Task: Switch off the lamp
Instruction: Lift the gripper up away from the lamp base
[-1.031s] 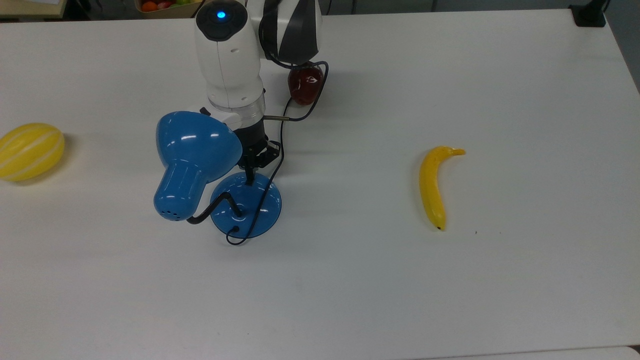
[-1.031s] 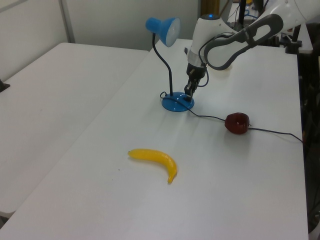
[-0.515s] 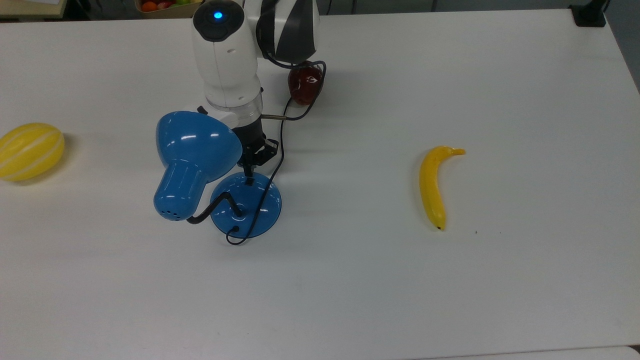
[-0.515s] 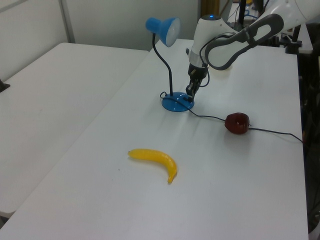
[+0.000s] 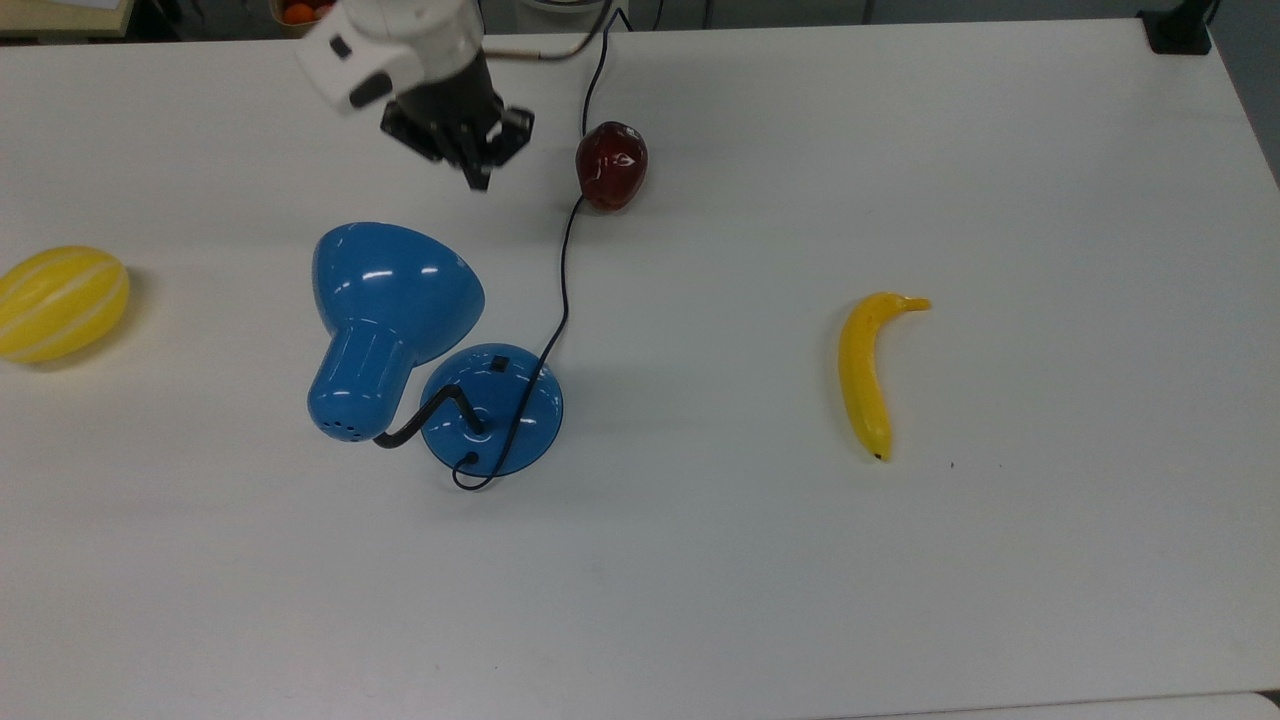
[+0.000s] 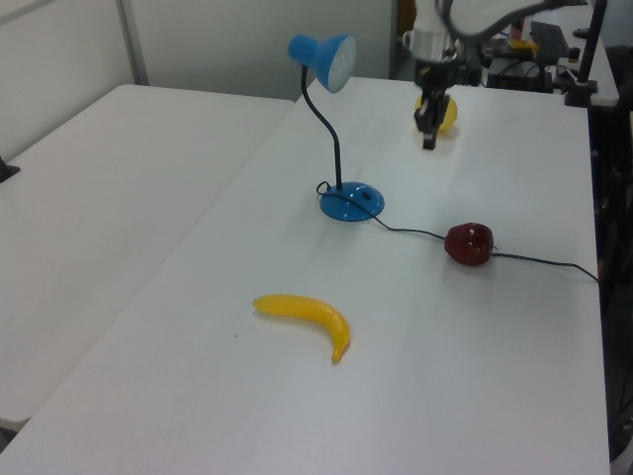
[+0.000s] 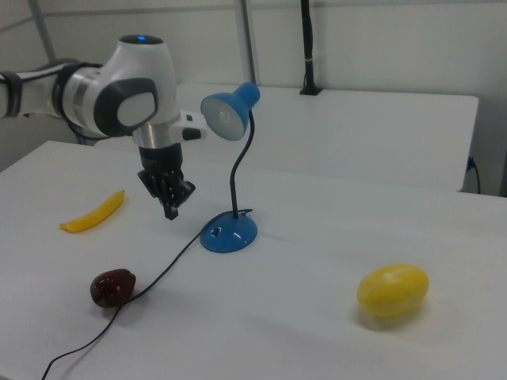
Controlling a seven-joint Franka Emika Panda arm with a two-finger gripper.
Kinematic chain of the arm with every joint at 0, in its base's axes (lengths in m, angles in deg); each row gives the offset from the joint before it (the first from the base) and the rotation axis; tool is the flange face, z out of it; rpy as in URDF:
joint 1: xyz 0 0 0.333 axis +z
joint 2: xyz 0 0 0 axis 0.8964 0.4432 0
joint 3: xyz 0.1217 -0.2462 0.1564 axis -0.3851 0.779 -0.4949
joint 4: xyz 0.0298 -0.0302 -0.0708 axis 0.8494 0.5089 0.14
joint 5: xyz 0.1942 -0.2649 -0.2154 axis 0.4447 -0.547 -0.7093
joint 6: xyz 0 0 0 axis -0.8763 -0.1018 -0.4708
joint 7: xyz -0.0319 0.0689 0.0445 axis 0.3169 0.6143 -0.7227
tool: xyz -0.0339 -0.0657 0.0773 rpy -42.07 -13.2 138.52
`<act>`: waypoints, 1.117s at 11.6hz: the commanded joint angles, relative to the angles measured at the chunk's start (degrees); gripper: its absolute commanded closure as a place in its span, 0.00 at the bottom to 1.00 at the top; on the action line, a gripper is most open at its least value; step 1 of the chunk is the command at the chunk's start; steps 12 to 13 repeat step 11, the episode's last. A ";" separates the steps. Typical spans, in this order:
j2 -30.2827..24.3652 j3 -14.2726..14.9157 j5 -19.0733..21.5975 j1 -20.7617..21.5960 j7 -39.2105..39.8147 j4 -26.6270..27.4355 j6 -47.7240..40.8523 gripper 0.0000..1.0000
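Note:
The glossy blue lamp stands on the white table (image 5: 900, 600), its bell shade (image 5: 385, 300) leaning over the top view's left. Its round base (image 5: 492, 410) carries a small black switch (image 5: 497, 364), now uncovered. A bent black neck (image 5: 425, 415) joins base and shade. The black cord (image 5: 562, 290) runs off toward the far edge. My gripper (image 5: 478, 178) hangs shut and empty, well above the table and apart from the lamp, beyond the shade in the top view. In the right view the gripper (image 7: 170, 212) hovers left of the base (image 7: 229, 232).
A dark red apple (image 5: 611, 165) lies by the cord near my gripper. A banana (image 5: 866, 370) rests on the top view's right half. A yellow melon (image 5: 60, 302) sits at the top view's left edge. A black post (image 5: 1180, 30) stands at the far right corner.
My gripper lifted off the switch on the lamp's base and drew back, up and away toward the far side of the table. The lamp did not move.

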 commanded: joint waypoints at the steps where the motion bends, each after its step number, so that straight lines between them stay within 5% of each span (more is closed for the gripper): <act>1: -9.67 -0.07 -4.00 -0.61 -1.29 4.48 -6.18 0.02; 3: -11.10 -0.25 -9.10 -0.09 -1.57 4.31 -9.90 0.00; 13: -10.75 -1.48 -9.47 -0.62 -4.47 2.47 -9.90 0.00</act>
